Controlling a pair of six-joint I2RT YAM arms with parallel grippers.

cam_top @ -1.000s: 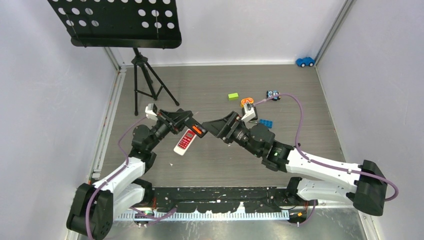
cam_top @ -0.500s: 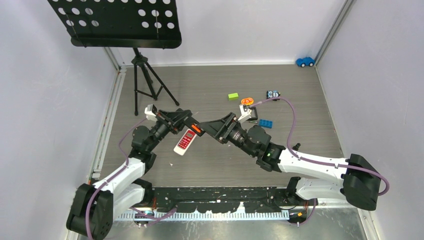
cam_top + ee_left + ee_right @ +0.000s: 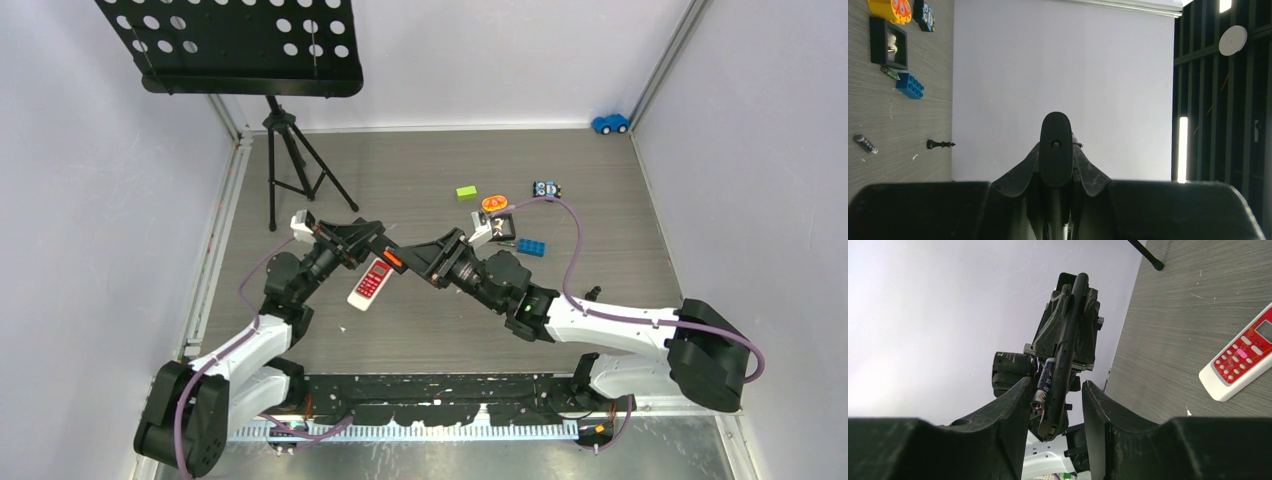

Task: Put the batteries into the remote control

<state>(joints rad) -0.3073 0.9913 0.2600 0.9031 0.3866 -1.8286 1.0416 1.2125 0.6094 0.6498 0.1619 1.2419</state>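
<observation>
Above the tabletop [image 3: 560,170], left hand [image 3: 1055,155] is clamped tight on a thin black slab [image 3: 1068,340], holding it steady, while right hand [image 3: 1056,384] straddles it half open, gripping nothing. Just beside, the red-and-white remote [image 3: 367,283] lies flat. That dark battery [image 3: 1044,381] sits against the slab, guessing it's getting seated.

A grey wood-grain table [image 3: 430,165] spreads beneath the left gripper [image 3: 378,225] and right gripper [image 3: 415,260]. A plain, pale, evenly lit back wall [image 3: 500,60] rises beyond them, with a left wall [image 3: 90,200] and a right wall [image 3: 760,180] out to either side. Beyond and left of the left gripper, a black perforated music stand [image 3: 230,45] rests on a tripod [image 3: 290,165]. Ahead of that gripper, a dark slatted surface [image 3: 1218,100] carries a glowing strip light [image 3: 1183,145].
</observation>
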